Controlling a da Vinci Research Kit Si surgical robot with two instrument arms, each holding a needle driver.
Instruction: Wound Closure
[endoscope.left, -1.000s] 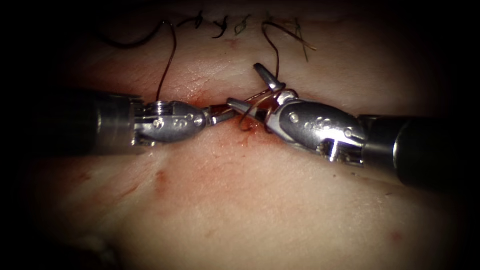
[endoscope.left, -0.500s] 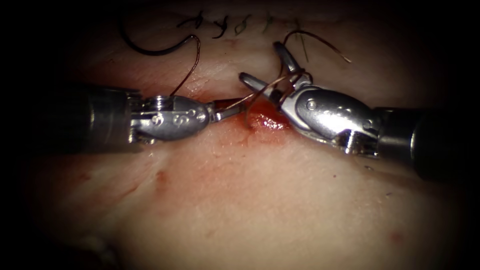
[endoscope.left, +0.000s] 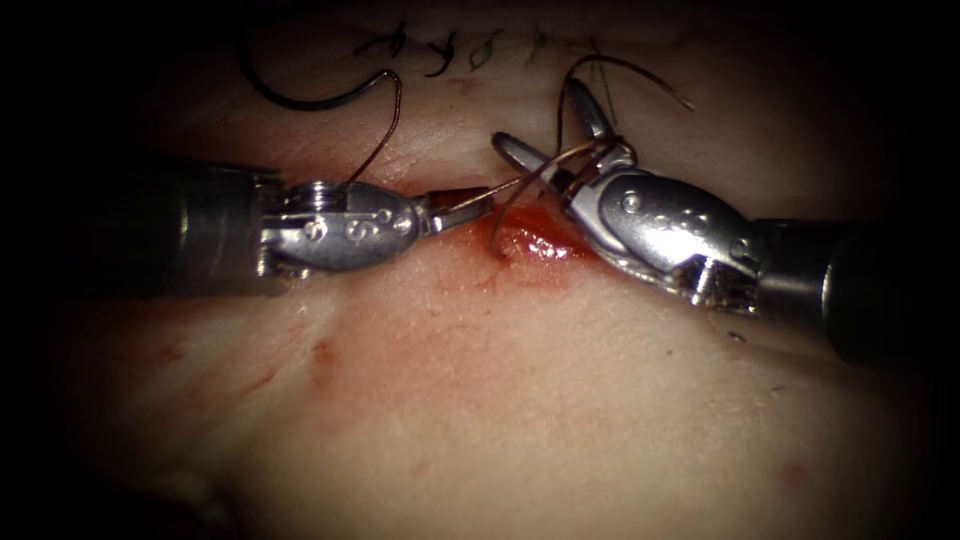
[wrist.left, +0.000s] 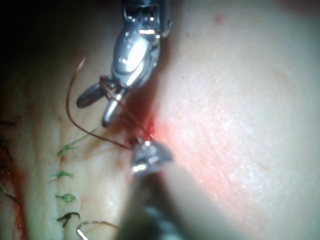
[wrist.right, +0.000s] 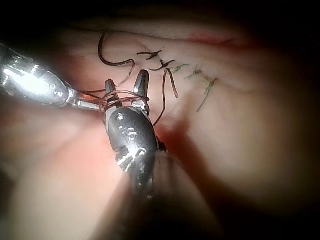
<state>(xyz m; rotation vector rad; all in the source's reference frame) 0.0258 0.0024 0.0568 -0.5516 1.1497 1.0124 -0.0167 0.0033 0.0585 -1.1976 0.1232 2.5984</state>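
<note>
My left tool (endoscope.left: 468, 206) comes in from the left, its jaws shut on the brown thread (endoscope.left: 520, 180). That strand runs to my right tool (endoscope.left: 545, 125), whose jaws stand open with thread looped around them, gripping nothing. From the loops the thread drops into the tissue (endoscope.left: 520, 400) at a patch of red fluid (endoscope.left: 535, 245). A dark curved needle (endoscope.left: 300, 100) lies free on the tissue at the far left, thread trailing from it. In the right wrist view the loops (wrist.right: 120, 95) circle the right tool (wrist.right: 126, 82); the left tool (wrist.right: 92, 105) touches them.
A row of finished stitches (endoscope.left: 440, 50) with dark and green knots runs along the far side, also in the left wrist view as stitches (wrist.left: 62, 172). A loose thread end (endoscope.left: 650, 85) arcs behind the right tool. Both shafts lie low over the tissue.
The right tool has moved up and to the right with the loops around its jaws. The left tool has edged right, holding the thread. The needle end has swung right.
</note>
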